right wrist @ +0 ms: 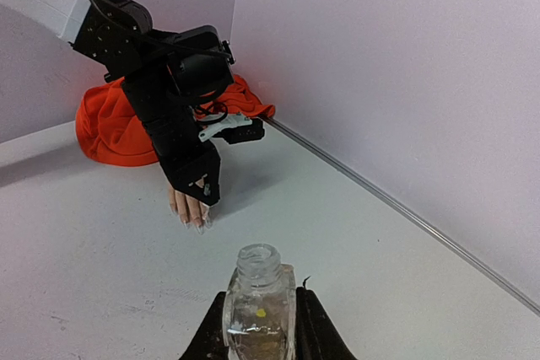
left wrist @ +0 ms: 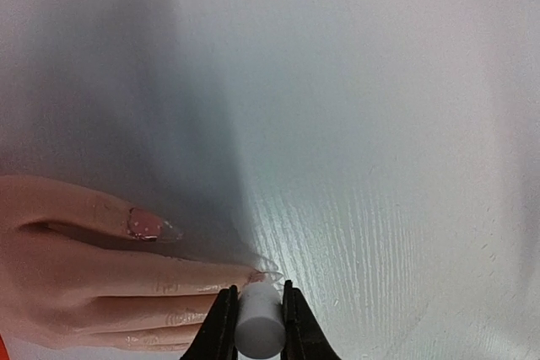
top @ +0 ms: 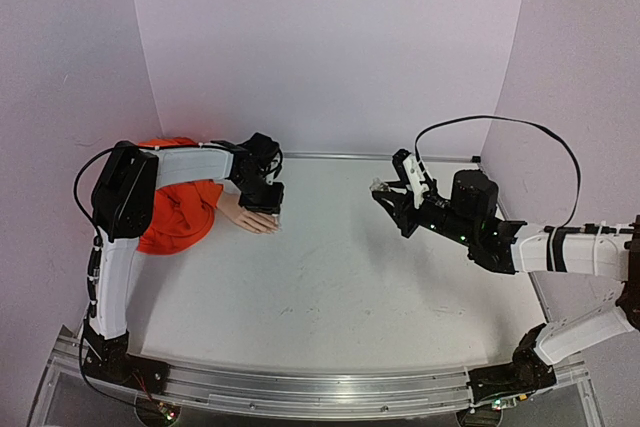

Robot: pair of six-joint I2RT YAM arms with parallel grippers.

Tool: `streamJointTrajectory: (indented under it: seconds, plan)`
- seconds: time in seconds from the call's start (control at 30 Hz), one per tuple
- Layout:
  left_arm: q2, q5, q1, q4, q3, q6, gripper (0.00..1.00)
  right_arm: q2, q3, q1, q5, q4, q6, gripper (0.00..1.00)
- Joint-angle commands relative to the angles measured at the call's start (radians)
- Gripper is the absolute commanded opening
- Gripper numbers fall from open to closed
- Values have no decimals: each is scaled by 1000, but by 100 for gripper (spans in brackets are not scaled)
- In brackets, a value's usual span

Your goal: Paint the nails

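A pale peach mannequin hand (top: 247,218) with an orange sleeve (top: 180,211) lies palm down at the table's back left. Its fingers (left wrist: 110,280) carry long nails; one nail (left wrist: 152,225) shows pink speckled polish. My left gripper (left wrist: 257,309) is shut on a white cylindrical brush cap (left wrist: 258,322), held right at a fingertip nail (left wrist: 263,276). It hovers over the fingers in the top view (top: 268,197). My right gripper (right wrist: 260,326) is shut on a small clear uncapped bottle (right wrist: 258,305), held above the table at the right (top: 385,188).
White walls enclose the table on the left, back and right. A metal strip (right wrist: 396,208) runs along the foot of the back wall. A black cable (top: 500,127) loops above the right arm.
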Motion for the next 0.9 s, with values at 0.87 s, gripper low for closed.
streamJointTrajectory:
  seconds: [0.87]
  plan:
    - [-18,81,-12,39,39,6,0,-5,28,-3,-9,56,11,0]
